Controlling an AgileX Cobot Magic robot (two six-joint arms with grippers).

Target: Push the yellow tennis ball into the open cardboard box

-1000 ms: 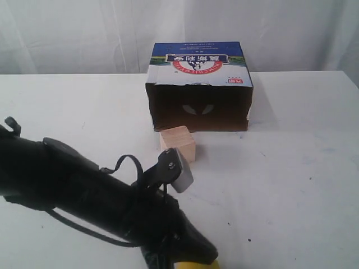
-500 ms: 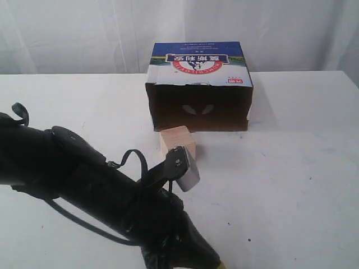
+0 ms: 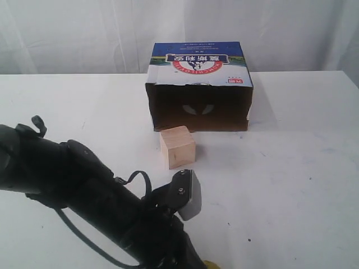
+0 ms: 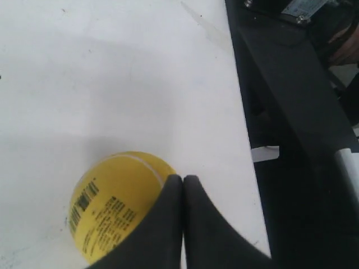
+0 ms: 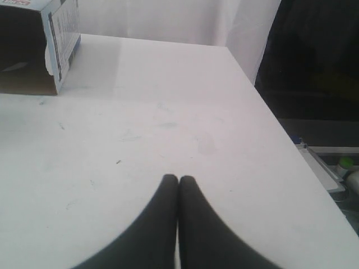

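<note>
The yellow tennis ball point(image 4: 115, 204) with black print lies on the white table near its front edge; in the exterior view only a sliver of the ball point(image 3: 210, 264) shows at the bottom, under my left arm. My left gripper point(image 4: 183, 180) is shut and empty, its closed fingertips right beside the ball. The open cardboard box point(image 3: 199, 87) stands at the back middle, blue-and-white printed top, dark opening facing forward; its corner point(image 5: 39, 45) shows in the right wrist view. My right gripper point(image 5: 178, 180) is shut and empty over bare table, outside the exterior view.
A pale wooden cube point(image 3: 177, 147) stands just in front of the box's opening, between ball and box. The table's edge point(image 4: 247, 140) runs close beside the ball, with a dark frame beyond it. The table's right edge point(image 5: 280, 129) is near the right gripper.
My left arm has drawn back toward the front of the table, uncovering the wooden cube. Less of the ball shows at the bottom edge. The box and cube have stayed put.
</note>
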